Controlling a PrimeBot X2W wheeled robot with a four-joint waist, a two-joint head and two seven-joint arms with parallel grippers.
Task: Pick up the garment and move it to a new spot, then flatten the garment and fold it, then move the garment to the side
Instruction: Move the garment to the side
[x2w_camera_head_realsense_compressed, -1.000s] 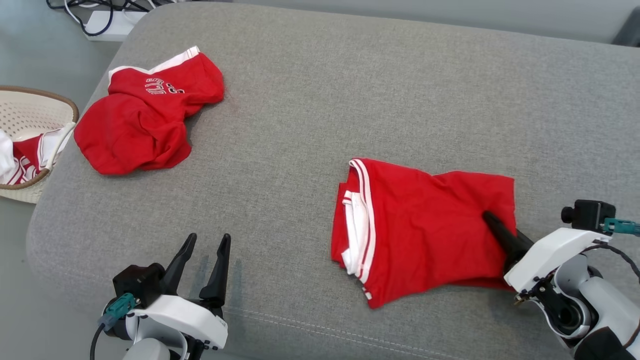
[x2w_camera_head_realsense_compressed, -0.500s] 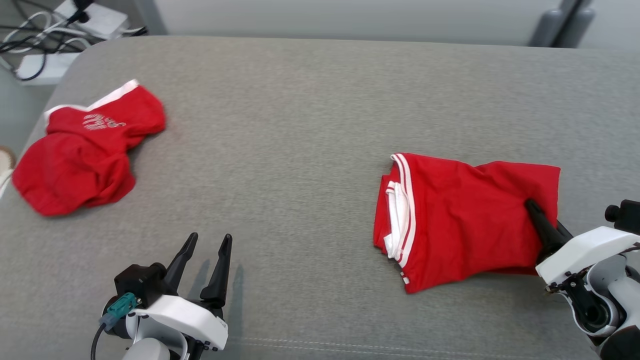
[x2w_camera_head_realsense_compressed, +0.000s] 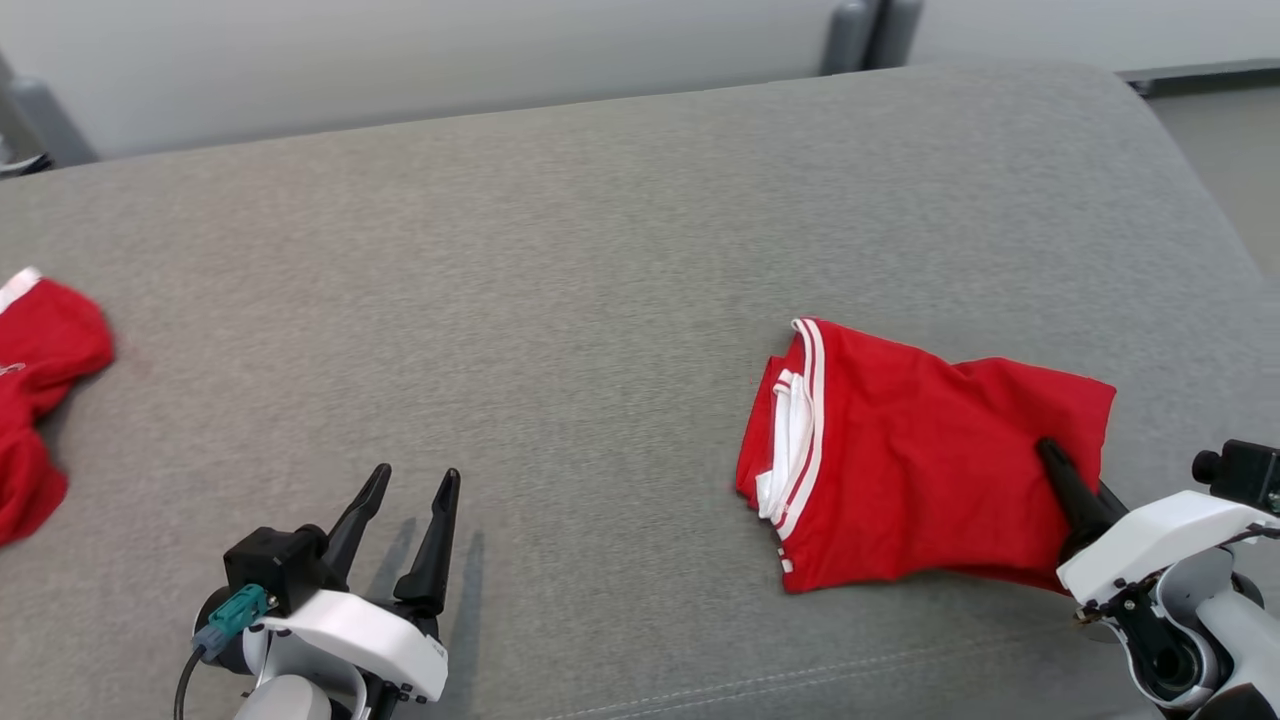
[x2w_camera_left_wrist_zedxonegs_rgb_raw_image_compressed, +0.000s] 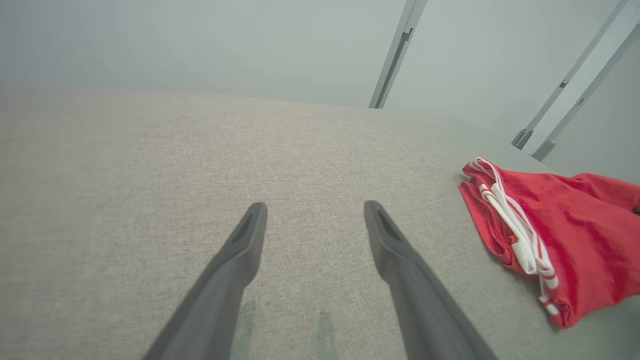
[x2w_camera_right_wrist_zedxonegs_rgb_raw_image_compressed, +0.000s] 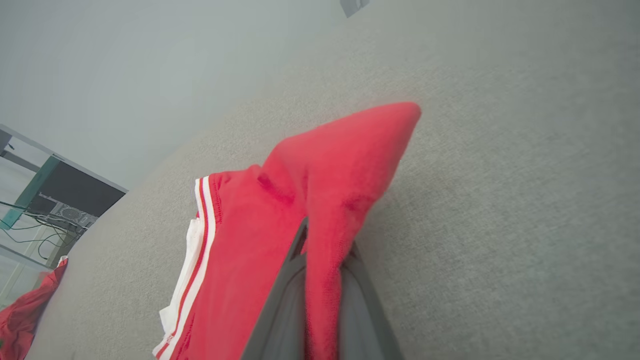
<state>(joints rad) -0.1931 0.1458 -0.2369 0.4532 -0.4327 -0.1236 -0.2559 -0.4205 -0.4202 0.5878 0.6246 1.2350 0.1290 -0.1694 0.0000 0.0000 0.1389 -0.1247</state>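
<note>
In the head view, the folded red garment (x2w_camera_head_realsense_compressed: 920, 460) is lying on the right part of the grey padded surface (x2w_camera_head_realsense_compressed: 600, 300), its white-striped waistband (x2w_camera_head_realsense_compressed: 800, 430) facing the middle. The right gripper (x2w_camera_head_realsense_compressed: 1050, 452) is reaching in from the lower right, with its dark fingers pressed together and pinching the garment near its right-hand edge, so the cloth is spreading away from the fingertips toward the left. The left gripper (x2w_camera_head_realsense_compressed: 418, 472) is hovering at the lower left, its fingers spread wide and holding nothing, well apart from the garment. A second red garment (x2w_camera_head_realsense_compressed: 40, 420) is lying at the far left edge of the padded surface. In the left wrist view, the two spread fingers are pointing over bare grey fabric, and the garment (x2w_camera_left_wrist_zedxonegs_rgb_raw_image_compressed: 575, 240) is sitting off to the right of them, its waistband (x2w_camera_left_wrist_zedxonegs_rgb_raw_image_compressed: 515, 230) being the nearest part. In the right wrist view, the grey fingers (x2w_camera_right_wrist_zedxonegs_rgb_raw_image_compressed: 280, 310) are rising from the bottom edge and closing on a fold of red cloth that is running down between them. The garment (x2w_camera_right_wrist_zedxonegs_rgb_raw_image_compressed: 340, 165) is standing up in a peak just beyond the fingertips, with the rest of it draping to the left onto the padded surface. The other red garment (x2w_camera_right_wrist_zedxonegs_rgb_raw_image_compressed: 30, 300) is showing at the lower left edge.
</note>
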